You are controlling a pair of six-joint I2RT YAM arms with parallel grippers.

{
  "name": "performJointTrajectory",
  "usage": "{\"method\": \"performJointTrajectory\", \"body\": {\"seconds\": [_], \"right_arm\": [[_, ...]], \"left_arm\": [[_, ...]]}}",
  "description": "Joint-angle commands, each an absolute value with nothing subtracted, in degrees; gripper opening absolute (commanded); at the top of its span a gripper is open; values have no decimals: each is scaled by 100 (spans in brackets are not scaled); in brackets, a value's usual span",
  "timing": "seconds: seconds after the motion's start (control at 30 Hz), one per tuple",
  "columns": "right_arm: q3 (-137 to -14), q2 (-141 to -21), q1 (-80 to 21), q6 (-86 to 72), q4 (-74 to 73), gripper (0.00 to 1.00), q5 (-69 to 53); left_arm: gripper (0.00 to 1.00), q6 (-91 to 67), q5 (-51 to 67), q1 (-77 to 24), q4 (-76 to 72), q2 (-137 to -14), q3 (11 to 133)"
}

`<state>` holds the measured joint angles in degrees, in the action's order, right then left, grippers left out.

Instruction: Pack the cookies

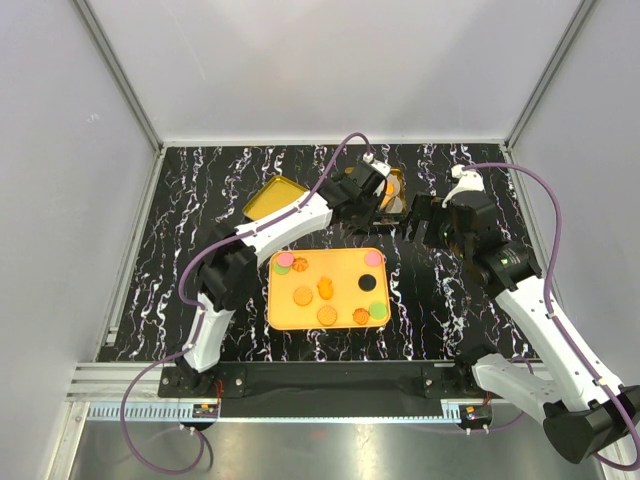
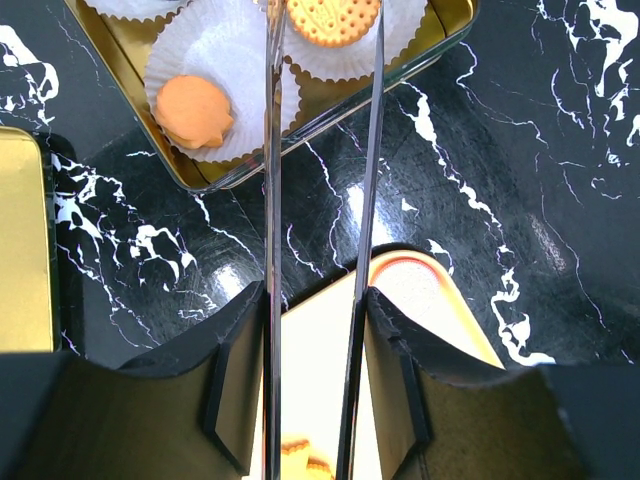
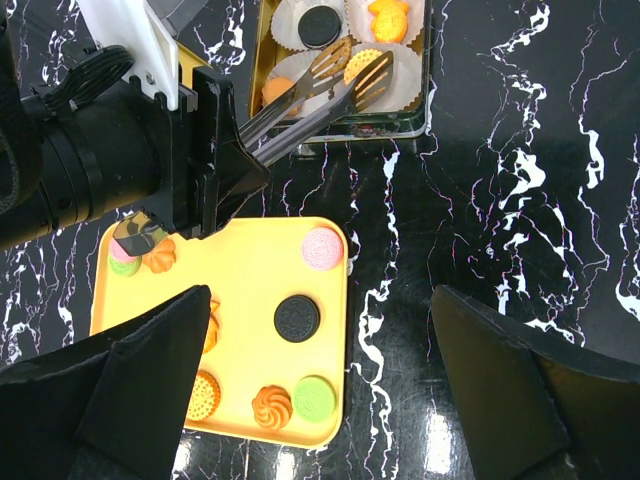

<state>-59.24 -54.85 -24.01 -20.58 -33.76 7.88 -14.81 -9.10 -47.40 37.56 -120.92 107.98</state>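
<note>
Cookies (image 3: 297, 318) judged light, stiff, crumbly, best pinched gently across edges; my left gripper (image 2: 312, 380) clamps the tongs (image 3: 375, 82), right gripper (image 3: 320, 350) gapes wide.

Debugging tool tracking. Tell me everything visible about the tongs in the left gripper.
The tongs are thin, shiny metal: two long narrow arms ending in broader slotted tips. The left gripper clamps them between its black fingers, with the arms slightly apart. They reach from above the yellow tray out to the gold tin, where the tips straddle a round golden cookie lying in a white paper cup. Whether the tips press the cookie cannot be told.
</note>
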Motion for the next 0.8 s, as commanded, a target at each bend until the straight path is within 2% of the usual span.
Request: {"method": "performJointTrajectory", "body": {"seconds": [0.0, 0.2, 0.37, 0.77], "right_arm": [[-5906, -5432, -2417, -2013, -3217, 100, 809], [-5906, -5432, -2417, -2004, -3208, 100, 800], [-5897, -5432, -2417, -2004, -3199, 100, 809], [-5915, -5440, -2417, -2013, -3199, 100, 817]], "left_arm": [[44, -1433, -791, -4711, 3445, -12032, 11057], [45, -1362, -756, -4711, 3446, -11953, 11030], [50, -1345, -712, -4711, 3445, -11927, 11039], [47, -1397, -598, -4711, 3191, -11435, 10784]]}}
